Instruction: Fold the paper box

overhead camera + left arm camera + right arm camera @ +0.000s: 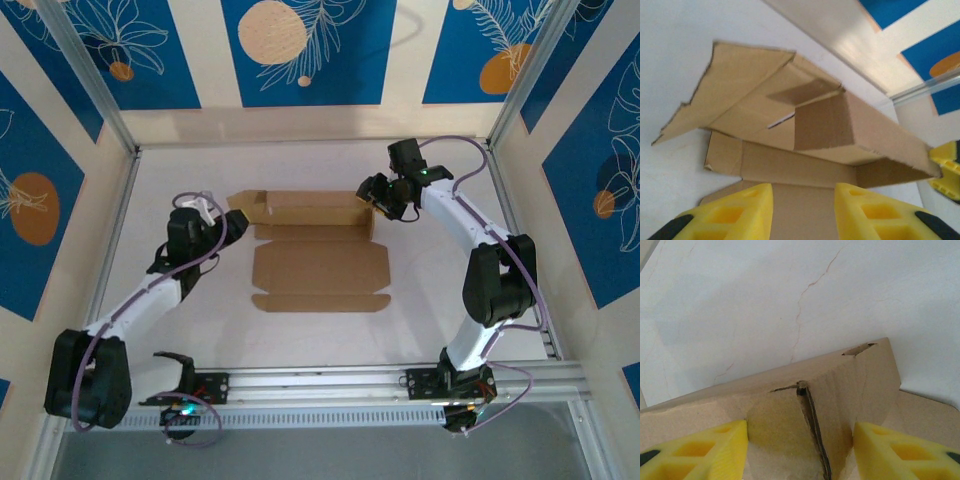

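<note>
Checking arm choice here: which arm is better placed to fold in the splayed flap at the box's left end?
Left, probably. The left gripper sits open right at that flap of the paper box; the right gripper straddles the raised wall at the opposite end.

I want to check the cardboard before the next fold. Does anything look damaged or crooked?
Yes. On the paper box, the left-end flap splays outward, and its edge looks ragged. The raised wall also has a small torn notch in its top edge near the right corner.
</note>
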Controlling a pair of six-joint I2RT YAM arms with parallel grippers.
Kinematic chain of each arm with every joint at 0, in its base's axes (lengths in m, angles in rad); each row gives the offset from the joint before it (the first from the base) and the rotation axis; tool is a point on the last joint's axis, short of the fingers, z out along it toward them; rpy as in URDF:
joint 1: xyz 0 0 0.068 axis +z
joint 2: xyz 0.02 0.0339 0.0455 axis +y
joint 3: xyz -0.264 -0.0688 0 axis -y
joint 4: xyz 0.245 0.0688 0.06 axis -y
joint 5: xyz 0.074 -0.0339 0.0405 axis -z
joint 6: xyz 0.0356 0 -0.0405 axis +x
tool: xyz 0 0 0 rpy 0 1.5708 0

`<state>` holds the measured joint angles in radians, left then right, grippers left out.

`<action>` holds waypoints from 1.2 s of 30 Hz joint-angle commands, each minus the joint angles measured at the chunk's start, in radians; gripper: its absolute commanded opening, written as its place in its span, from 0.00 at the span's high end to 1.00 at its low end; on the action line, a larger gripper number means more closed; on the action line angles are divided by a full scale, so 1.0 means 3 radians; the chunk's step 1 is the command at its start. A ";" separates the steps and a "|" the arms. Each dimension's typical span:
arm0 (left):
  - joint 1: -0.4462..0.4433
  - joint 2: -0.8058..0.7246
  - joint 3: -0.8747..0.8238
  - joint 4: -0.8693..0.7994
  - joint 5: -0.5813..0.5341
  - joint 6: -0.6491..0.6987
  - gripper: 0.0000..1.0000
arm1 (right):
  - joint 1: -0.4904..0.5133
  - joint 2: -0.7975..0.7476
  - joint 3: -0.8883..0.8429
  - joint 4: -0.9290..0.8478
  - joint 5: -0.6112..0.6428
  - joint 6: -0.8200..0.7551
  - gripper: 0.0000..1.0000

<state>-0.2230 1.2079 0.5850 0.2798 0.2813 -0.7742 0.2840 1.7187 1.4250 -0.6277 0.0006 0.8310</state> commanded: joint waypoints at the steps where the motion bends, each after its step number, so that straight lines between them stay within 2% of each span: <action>1: -0.0101 0.0261 -0.0052 0.0255 0.0216 0.0041 0.68 | 0.0001 0.0114 -0.0028 -0.0147 0.0105 -0.0045 0.43; 5: -0.0157 0.0588 0.0072 0.0335 0.0199 0.0039 0.71 | 0.0004 0.0115 -0.0021 -0.0165 0.0136 -0.0070 0.43; 14: -0.0074 0.1188 0.0448 0.0358 0.0005 -0.0009 0.71 | 0.0056 0.0225 0.0135 -0.0267 0.0227 -0.0208 0.43; 20: -0.0052 0.1345 0.0645 0.0243 -0.0216 0.0031 0.66 | 0.0126 0.0347 0.0258 -0.0386 0.0506 -0.0388 0.42; 28: -0.0045 0.1605 0.0739 0.0115 -0.0410 0.0036 0.51 | 0.0213 0.0412 0.0324 -0.0448 0.0664 -0.0481 0.43; 36: -0.0049 0.1928 0.0739 0.0394 -0.0301 -0.0181 0.45 | 0.0274 0.0398 0.0361 -0.0464 0.0670 -0.0509 0.42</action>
<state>-0.2443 1.7565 0.7845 0.3561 0.1783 -0.7956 0.3485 1.7973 1.5410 -0.6624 0.1795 0.7063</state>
